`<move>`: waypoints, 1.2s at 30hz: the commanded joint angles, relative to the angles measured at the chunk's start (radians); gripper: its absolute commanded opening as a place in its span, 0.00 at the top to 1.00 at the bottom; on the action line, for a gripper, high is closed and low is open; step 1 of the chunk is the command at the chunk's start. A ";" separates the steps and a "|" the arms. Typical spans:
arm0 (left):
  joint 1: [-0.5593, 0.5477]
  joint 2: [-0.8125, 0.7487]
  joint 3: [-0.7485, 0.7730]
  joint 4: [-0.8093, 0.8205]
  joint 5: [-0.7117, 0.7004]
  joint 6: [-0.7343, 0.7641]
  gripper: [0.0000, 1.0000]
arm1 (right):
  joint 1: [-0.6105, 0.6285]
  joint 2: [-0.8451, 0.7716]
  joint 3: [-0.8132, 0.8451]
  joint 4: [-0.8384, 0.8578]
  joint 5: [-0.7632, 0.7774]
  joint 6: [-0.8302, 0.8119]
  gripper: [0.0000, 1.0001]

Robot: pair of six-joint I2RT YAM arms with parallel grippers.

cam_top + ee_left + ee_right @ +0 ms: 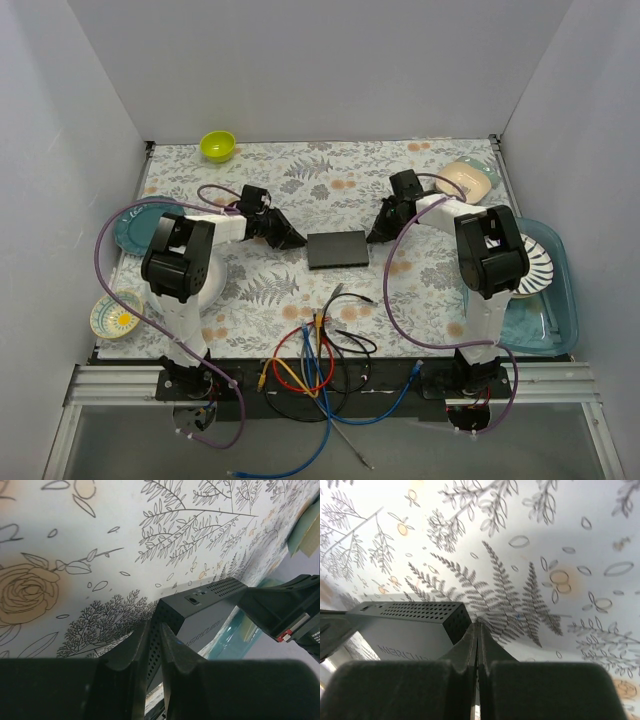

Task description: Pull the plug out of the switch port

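The switch (pixel 337 248) is a flat dark box lying mid-table. My left gripper (pixel 293 240) sits at its left end, jaws all but shut with only a thin slit, holding nothing. In the left wrist view (pixel 156 626) its tips are against the switch's (pixel 207 622) perforated corner. My right gripper (pixel 375 235) is at the switch's right end. In the right wrist view (pixel 478 626) it is shut and empty beside the switch's (pixel 405 630) corner. A dark cable's plug end (pixel 336 291) lies on the cloth just in front of the switch, apart from it.
A tangle of red, blue, yellow and black cables (pixel 310 365) lies at the near edge. A green bowl (pixel 217 145) is at the back left, a teal plate (pixel 135 228) and a patterned bowl (pixel 115 315) on the left, and a teal bin (pixel 545 300) on the right.
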 commanded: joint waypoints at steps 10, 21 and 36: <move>0.128 0.023 0.100 -0.057 0.016 0.040 0.83 | -0.003 0.075 0.089 0.027 0.075 -0.053 0.99; 0.136 -0.294 0.035 -0.184 -0.152 0.111 0.64 | 0.104 -0.441 -0.133 0.064 0.289 -0.202 0.80; 0.007 -0.506 -0.118 -0.378 -0.323 0.140 0.02 | 0.354 -0.961 -0.448 0.162 0.560 -0.331 0.01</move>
